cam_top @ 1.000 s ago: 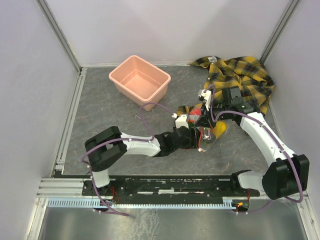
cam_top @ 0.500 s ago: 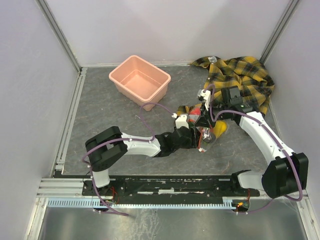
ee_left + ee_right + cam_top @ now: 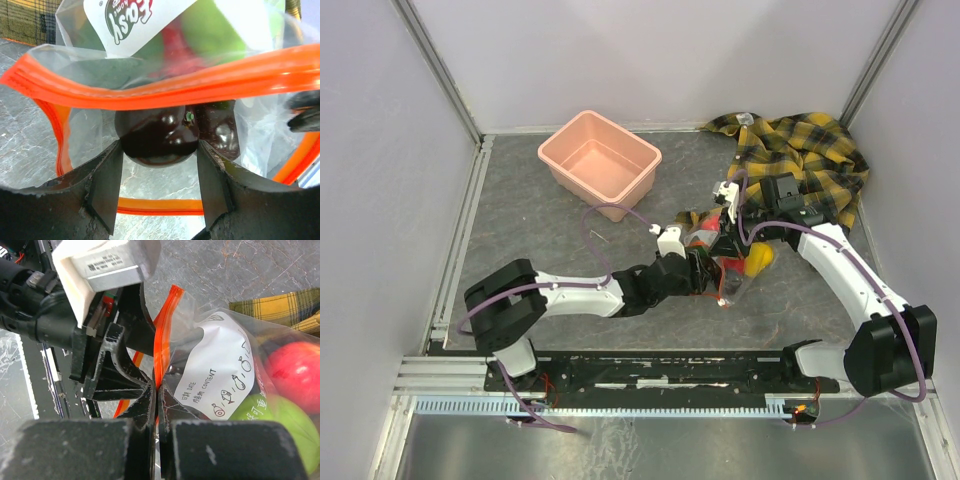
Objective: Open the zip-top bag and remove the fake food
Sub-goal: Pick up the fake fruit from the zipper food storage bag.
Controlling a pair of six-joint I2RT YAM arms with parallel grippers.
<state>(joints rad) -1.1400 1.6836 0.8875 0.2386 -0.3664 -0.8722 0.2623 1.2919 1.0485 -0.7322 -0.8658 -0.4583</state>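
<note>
The clear zip-top bag (image 3: 730, 272) lies mid-table with its mouth held open. My right gripper (image 3: 159, 390) is shut on its orange-red zip strip (image 3: 167, 325), holding that edge up. My left gripper (image 3: 160, 150) is inside the mouth, under the upper zip strip (image 3: 165, 92), and its two fingers press the sides of a glossy dark brown fruit (image 3: 157, 137). More fake food sits deeper in the bag: a green fruit (image 3: 280, 425), a red one (image 3: 295, 370) and a yellow one (image 3: 758, 258). A white label (image 3: 220, 375) covers part of the bag.
A pink tub (image 3: 601, 163) stands at the back, left of centre. A yellow-and-black plaid shirt (image 3: 810, 150) lies crumpled in the back right corner, just behind the bag. White walls close the table on three sides.
My left arm has drawn back a little to the left and its jaws have narrowed onto the brown fruit. The right gripper has kept its hold on the zip strip.
</note>
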